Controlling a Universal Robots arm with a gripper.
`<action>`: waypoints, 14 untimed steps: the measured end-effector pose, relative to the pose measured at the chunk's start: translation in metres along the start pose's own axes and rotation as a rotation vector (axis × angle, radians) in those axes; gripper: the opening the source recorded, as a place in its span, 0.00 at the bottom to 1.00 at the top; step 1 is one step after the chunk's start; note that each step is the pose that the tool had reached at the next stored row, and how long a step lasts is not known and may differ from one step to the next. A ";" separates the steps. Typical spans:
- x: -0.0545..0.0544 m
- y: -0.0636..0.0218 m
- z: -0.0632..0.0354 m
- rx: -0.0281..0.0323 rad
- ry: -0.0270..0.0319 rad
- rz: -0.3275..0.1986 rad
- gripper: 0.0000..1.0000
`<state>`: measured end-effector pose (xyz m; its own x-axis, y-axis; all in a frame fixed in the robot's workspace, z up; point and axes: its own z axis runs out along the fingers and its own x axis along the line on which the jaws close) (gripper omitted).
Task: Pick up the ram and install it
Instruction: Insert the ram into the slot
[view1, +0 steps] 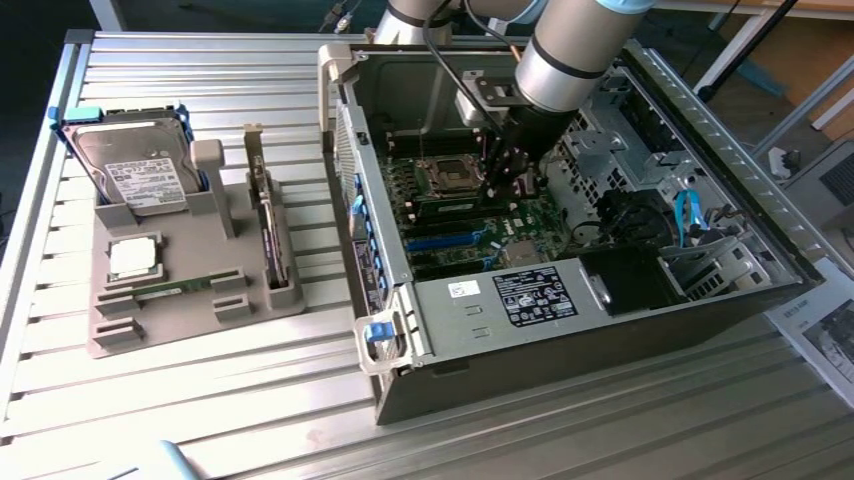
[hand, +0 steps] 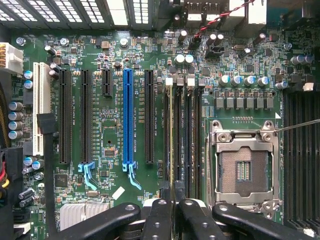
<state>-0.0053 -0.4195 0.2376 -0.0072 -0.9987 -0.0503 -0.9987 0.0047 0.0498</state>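
Observation:
My gripper (view1: 503, 182) reaches down into the open computer case (view1: 534, 300), over the motherboard. Its black fingers (hand: 159, 215) stand close together, shut on the ram (hand: 171, 135). I see the ram edge-on as a thin pale strip. It runs along the black memory slots (hand: 192, 135), beside the open processor socket (hand: 243, 165). I cannot tell whether the stick is seated in its slot or held just above it.
On the exterior view's left, a grey tray (view1: 174, 330) holds a hard drive (view1: 134, 170), a square silver chip (view1: 134, 257), an upright expansion card (view1: 274, 250) and a thin green stick (view1: 180, 288). A blue expansion slot (hand: 128, 115) and black slots lie beside the memory slots. Case walls surround the gripper.

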 end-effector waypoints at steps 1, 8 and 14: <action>0.000 0.0000 0.0000 0.0000 0.0000 0.000 0.12; -0.001 0.0002 0.0000 0.0000 0.0017 0.000 0.12; -0.001 0.0001 0.0004 0.0000 0.0018 0.000 0.12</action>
<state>-0.0054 -0.4185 0.2373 -0.0072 -0.9988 -0.0485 -0.9987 0.0048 0.0499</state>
